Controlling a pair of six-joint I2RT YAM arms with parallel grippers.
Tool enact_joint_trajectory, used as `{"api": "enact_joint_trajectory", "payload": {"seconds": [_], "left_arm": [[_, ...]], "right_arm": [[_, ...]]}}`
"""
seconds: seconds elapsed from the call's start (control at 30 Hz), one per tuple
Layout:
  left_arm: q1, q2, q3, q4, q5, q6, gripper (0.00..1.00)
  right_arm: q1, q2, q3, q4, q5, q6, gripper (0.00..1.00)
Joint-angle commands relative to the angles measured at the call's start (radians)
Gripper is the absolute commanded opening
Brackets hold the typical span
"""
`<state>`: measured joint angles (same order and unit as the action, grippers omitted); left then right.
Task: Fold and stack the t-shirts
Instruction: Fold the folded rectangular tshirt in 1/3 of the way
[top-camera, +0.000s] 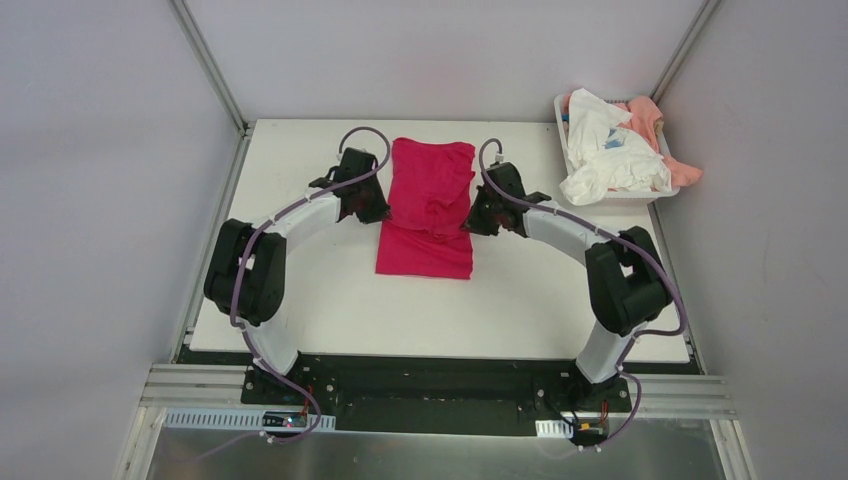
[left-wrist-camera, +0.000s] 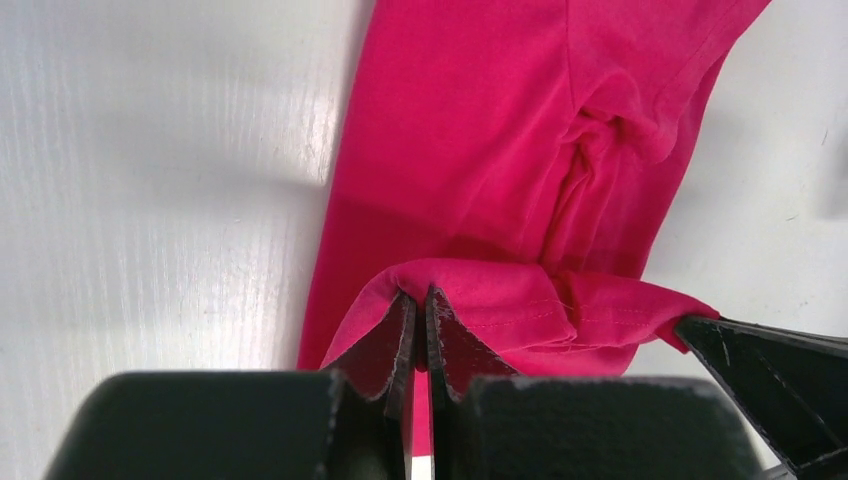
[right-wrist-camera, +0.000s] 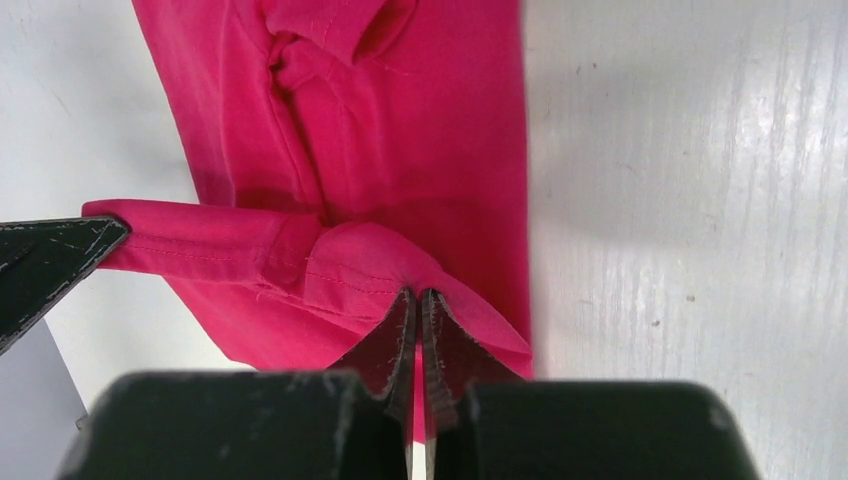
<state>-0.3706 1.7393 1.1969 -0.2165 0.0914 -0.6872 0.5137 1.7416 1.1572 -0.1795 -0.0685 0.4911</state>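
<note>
The magenta-red t-shirt (top-camera: 428, 205) lies lengthwise in the middle of the table, folded into a narrow strip, its far part rumpled. My left gripper (top-camera: 372, 208) is shut on the shirt's left hem edge (left-wrist-camera: 470, 290) and holds it lifted off the table. My right gripper (top-camera: 478, 215) is shut on the right hem edge (right-wrist-camera: 370, 265), also lifted. The hem stretches between the two grippers. White t-shirts (top-camera: 605, 150) and a peach-pink one (top-camera: 655, 125) are piled in the basket at the far right.
A white plastic basket (top-camera: 640, 197) stands at the table's far right corner. Grey walls and metal posts enclose the white table (top-camera: 330, 300). The opposite gripper's fingertip shows in the left wrist view (left-wrist-camera: 770, 370) and in the right wrist view (right-wrist-camera: 45, 265).
</note>
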Motion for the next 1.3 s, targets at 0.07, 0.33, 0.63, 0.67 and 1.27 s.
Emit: {"api": "enact_joint_trajectory", "payload": {"seconds": [0.07, 0.33, 0.63, 0.67, 1.27], "left_arm": [[0.025, 0.055, 0.079, -0.002, 0.04, 0.025, 0.0], [0.049, 0.124, 0.125, -0.016, 0.044, 0.012, 0.0], [0.092, 0.19, 0.228, -0.02, 0.094, -0.03, 0.63], [0.095, 0.189, 0.232, -0.02, 0.098, -0.033, 0.66], [0.105, -0.096, -0.059, -0.026, 0.138, 0.006, 0.99]], "right_arm": [[-0.025, 0.061, 0.08, 0.034, -0.038, 0.026, 0.0], [-0.042, 0.14, 0.135, 0.019, -0.035, 0.078, 0.01], [-0.113, 0.166, 0.172, 0.136, -0.015, 0.234, 0.54], [-0.121, 0.166, 0.176, 0.148, -0.024, 0.246, 0.58], [-0.123, -0.068, -0.063, 0.107, -0.19, 0.063, 0.99]]}}
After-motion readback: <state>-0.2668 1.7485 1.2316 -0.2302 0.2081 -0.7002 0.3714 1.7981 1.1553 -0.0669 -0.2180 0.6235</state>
